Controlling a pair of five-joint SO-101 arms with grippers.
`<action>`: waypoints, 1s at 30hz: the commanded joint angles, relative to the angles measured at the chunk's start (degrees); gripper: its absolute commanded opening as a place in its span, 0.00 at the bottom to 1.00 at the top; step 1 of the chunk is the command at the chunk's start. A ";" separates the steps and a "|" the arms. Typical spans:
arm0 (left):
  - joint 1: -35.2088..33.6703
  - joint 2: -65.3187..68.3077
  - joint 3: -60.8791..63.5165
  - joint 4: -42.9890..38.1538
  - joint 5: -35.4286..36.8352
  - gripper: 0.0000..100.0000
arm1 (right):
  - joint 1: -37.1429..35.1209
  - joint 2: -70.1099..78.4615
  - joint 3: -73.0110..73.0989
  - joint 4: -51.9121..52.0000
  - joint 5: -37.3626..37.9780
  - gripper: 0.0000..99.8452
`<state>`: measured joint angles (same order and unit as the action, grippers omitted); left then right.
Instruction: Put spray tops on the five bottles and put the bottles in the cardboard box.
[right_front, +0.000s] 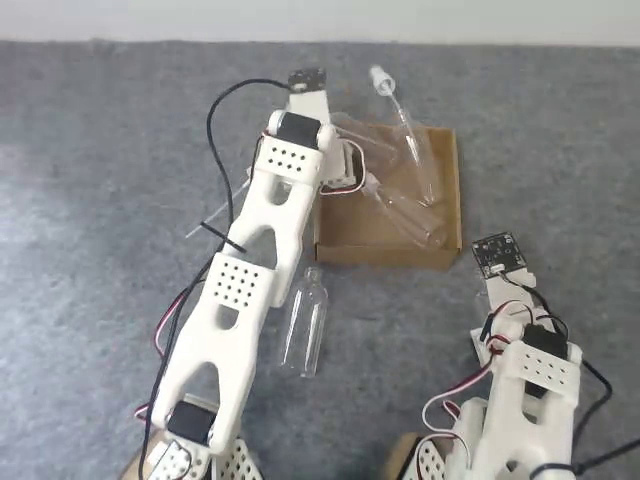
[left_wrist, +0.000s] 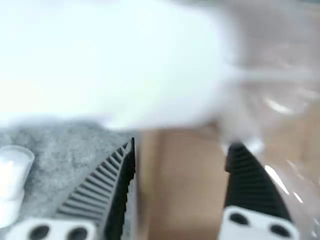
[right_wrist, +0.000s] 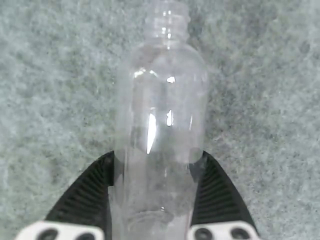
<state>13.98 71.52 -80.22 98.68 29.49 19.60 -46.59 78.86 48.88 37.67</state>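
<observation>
Clear bottle (right_wrist: 162, 125) gripped between right fingers (right_wrist: 85, 195), left fingers (left_wrist: 110, 190) spread wide over cardboard box (left_wrist: 185, 175)

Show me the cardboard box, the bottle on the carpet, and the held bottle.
cardboard box (right_front: 347, 237): high view, bare floor.
bottle on the carpet (right_front: 303, 322): high view, middle.
held bottle (right_wrist: 160, 120): right wrist view, body.

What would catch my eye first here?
The white left arm stretches across the grey carpet to the cardboard box, where clear bottles lie piled. An uncapped bottle lies on the carpet beside that arm, and the right gripper clasps another bare bottle.
</observation>
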 joint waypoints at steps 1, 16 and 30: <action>-0.09 -6.95 -2.15 2.02 -2.90 0.30 | -0.92 0.22 2.29 -0.57 -0.70 0.01; -6.86 -16.09 10.15 2.02 -10.20 0.31 | -0.92 0.22 2.29 -0.57 -0.70 0.01; -14.77 -49.49 33.80 1.93 -21.36 0.31 | -0.84 0.31 -3.08 -0.40 2.37 0.01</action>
<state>3.52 35.21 -53.23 98.68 11.91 19.60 -46.59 78.59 48.79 37.85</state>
